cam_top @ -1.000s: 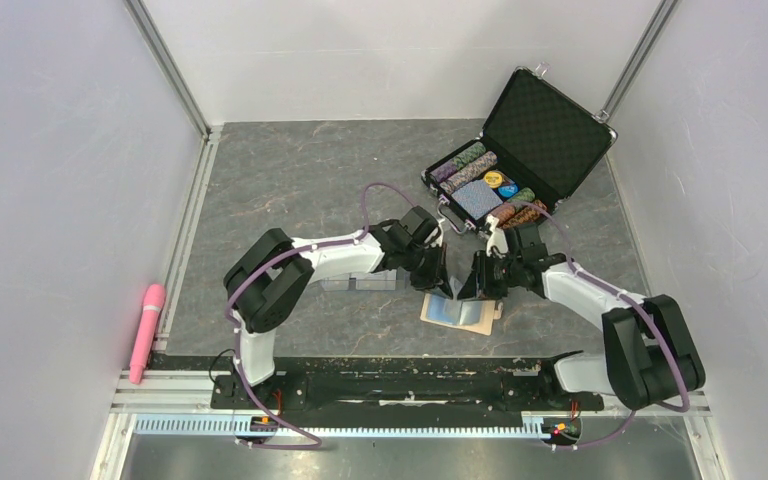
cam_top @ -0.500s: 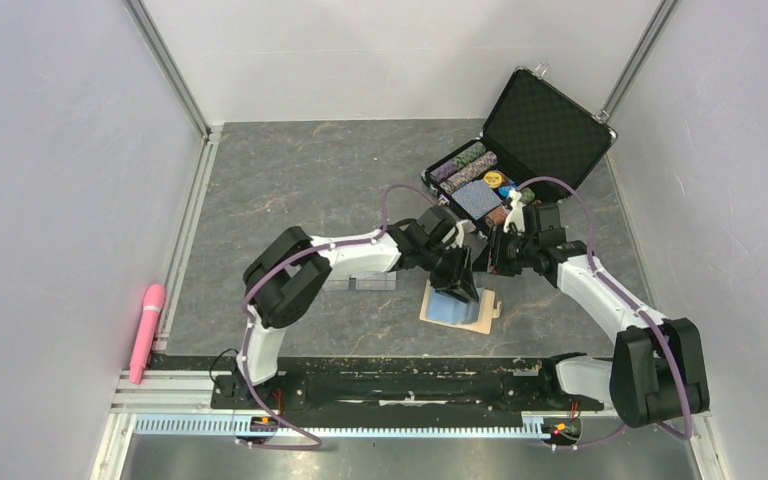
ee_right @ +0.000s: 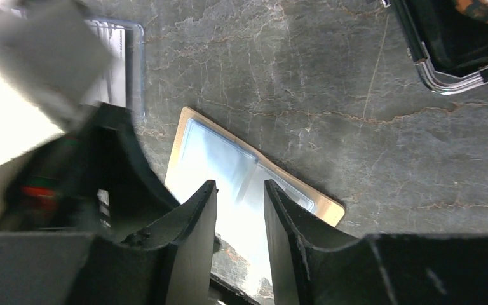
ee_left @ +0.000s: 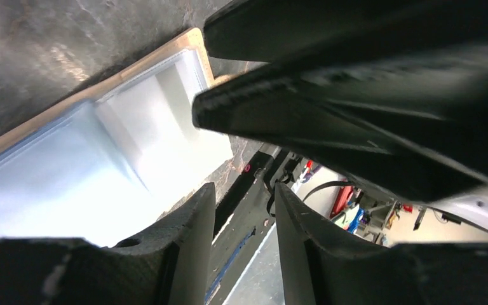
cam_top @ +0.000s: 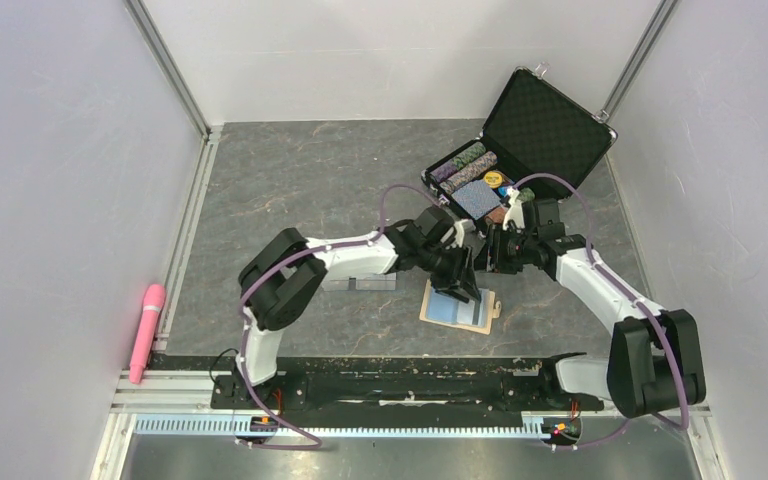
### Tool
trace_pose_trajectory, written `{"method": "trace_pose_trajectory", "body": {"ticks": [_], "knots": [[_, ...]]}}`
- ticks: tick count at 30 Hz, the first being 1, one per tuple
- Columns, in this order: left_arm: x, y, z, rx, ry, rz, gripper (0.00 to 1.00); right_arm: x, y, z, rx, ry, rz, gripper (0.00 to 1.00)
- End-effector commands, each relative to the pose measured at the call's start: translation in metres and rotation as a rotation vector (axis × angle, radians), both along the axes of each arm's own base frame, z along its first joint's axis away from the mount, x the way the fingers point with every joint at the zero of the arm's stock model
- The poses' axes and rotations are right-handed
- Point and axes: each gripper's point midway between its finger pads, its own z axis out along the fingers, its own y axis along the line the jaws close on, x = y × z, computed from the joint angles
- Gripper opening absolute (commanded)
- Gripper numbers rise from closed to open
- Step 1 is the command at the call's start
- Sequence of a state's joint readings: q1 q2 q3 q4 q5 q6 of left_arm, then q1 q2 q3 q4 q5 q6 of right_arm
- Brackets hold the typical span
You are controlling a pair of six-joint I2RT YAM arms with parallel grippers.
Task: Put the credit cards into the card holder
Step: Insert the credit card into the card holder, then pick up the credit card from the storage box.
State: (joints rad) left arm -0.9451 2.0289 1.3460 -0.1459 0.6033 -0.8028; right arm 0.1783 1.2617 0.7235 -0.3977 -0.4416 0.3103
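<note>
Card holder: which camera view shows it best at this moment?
The top external view: the card holder lies open on the table, with nearly its whole outline visible. The right wrist view shows it larger, but the right arm's fingers hide part. The left wrist view shows only one overexposed end.

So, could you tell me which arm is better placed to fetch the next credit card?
Probably left: the credit cards lie left of the card holder, nearer the open left gripper than the right gripper.
</note>
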Motion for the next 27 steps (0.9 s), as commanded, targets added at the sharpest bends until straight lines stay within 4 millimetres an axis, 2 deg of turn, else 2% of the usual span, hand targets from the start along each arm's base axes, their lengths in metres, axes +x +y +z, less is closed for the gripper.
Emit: {"method": "trace_pose_trajectory", "body": {"ticks": [1,5,7,14,20,23,27], "knots": [[0.034,0.015,0.057,-0.132,-0.118,0.1,0.47,0.009,0.013,0.011,0.052,-0.026,0.045,0.37],[0.059,0.049,0.073,-0.185,-0.132,0.224,0.49,0.01,0.03,0.011,0.07,-0.018,0.091,0.4],[0.074,0.072,0.076,-0.199,-0.127,0.303,0.49,0.012,0.043,0.014,0.079,-0.021,0.12,0.41],[0.099,0.156,0.069,-0.153,-0.11,0.514,0.49,0.017,0.099,0.031,0.118,-0.036,0.249,0.43],[0.098,0.219,0.038,0.187,-0.158,0.54,0.52,0.021,0.142,0.047,0.173,-0.051,0.326,0.45],[0.094,0.239,0.027,0.339,-0.176,0.506,0.53,0.022,0.158,0.049,0.193,-0.05,0.354,0.47],[0.095,0.253,0.015,0.448,-0.184,0.478,0.53,0.02,0.175,0.044,0.212,-0.028,0.383,0.49]]}}
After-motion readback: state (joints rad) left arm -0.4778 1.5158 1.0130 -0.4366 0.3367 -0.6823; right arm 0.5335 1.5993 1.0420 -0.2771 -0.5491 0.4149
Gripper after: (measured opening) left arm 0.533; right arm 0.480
